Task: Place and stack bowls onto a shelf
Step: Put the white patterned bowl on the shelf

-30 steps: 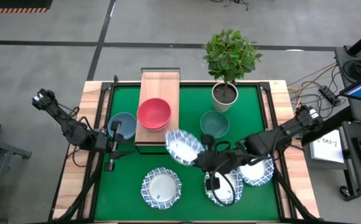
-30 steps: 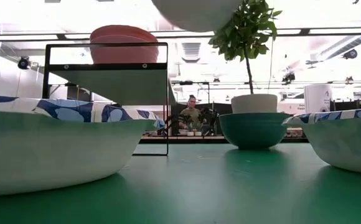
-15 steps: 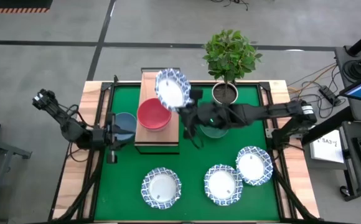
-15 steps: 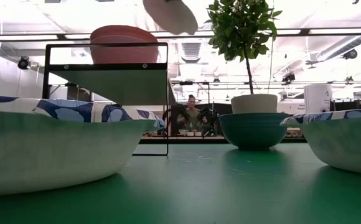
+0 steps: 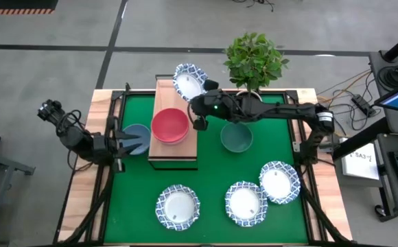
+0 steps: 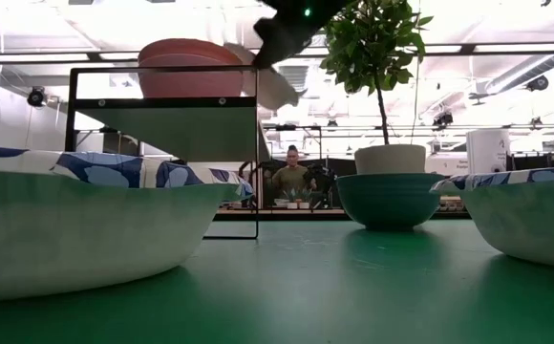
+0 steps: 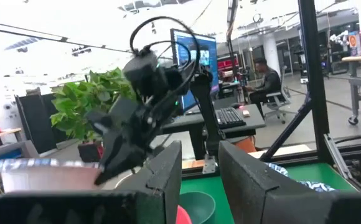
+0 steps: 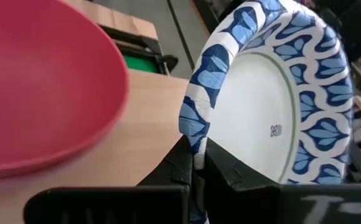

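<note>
My right gripper [image 5: 197,99] reaches over the far end of the light-wood shelf [image 5: 165,96] and is shut on a white bowl with a blue patterned rim [image 5: 189,81]. A red bowl [image 5: 169,125] rests on its base on the shelf board. A blue bowl [image 5: 138,137] stands on the green mat left of the shelf, and a teal bowl [image 5: 236,137] to its right. Three more patterned bowls [image 5: 178,207] [image 5: 246,203] [image 5: 279,182] sit near the front edge. My left gripper [image 5: 121,145] waits open beside the blue bowl, holding nothing. My right gripper pinches the patterned bowl's rim [image 8: 193,134] between its two fingers, one on the inner face and one on the outer wall. The fingers come from the table's right, roughly level. The bowl is lifted over the shelf's far end, tipped steeply on edge beside the red bowl [image 8: 43,81].
A potted plant in a white pot [image 5: 248,103] stands at the far edge, right of the shelf, close under my right arm. The green mat [image 5: 213,171] has bare room in the middle. In the low view a person sits in the room behind.
My right gripper has swung from the middle of the mat toward the far edge and left, carrying the patterned bowl up over the shelf's far end. The bowl has tipped from slanting to nearly on edge. My left gripper has tipped up slightly.
</note>
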You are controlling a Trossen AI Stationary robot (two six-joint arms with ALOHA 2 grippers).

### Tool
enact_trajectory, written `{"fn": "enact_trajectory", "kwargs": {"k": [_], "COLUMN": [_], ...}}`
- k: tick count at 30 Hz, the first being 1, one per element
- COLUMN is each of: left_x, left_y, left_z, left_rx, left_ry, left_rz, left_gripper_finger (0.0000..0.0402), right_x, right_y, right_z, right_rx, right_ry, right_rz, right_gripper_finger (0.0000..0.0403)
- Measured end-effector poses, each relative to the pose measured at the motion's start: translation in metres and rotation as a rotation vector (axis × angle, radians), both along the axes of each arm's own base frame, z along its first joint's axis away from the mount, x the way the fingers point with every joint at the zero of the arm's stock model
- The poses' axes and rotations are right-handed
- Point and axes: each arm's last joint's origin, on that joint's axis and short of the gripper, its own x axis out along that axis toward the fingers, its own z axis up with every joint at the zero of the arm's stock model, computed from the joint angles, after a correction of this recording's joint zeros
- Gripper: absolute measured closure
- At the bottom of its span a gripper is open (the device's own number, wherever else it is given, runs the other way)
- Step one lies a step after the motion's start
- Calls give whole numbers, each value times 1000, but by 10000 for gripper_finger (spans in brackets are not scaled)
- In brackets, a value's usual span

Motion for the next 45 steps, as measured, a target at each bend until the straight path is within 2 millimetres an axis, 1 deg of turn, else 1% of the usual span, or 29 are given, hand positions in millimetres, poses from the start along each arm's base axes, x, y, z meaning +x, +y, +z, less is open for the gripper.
{"fn": "enact_trajectory", "kwargs": {"k": [5,8,12,17,23,27,38,41,45], "left_x": [-3,-3,-2,-2,-2,-2,-1,-1,0], "left_y": [2,2,2,2,2,2,1,1,0], "left_z": [1,1,0,0,-1,-1,-2,-2,-4], "left_rx": [-9,-4,1,5,6,8,7,-6,-17], "left_ry": [-11,-5,1,5,8,9,13,13,17], "left_rz": [1,1,1,1,1,0,-1,-3,-6], "left_gripper_finger": [311,311,311,311,311,311,311,311,311], "right_x": [5,6,7,7,14,18,19,19,17], "right_y": [-14,-19,-22,-23,-28,-30,-30,-29,-24], "right_z": [-8,-13,-15,-15,-24,-30,-31,-30,-23], "right_rx": [20,53,68,120,141,138,176,177,199], "right_ry": [-7,-7,-11,-24,-37,-34,-57,-60,-91], "right_rz": [-6,5,-3,72,80,79,60,62,60], "right_gripper_finger": [394,394,394,394,390,368,287,273,264]}}
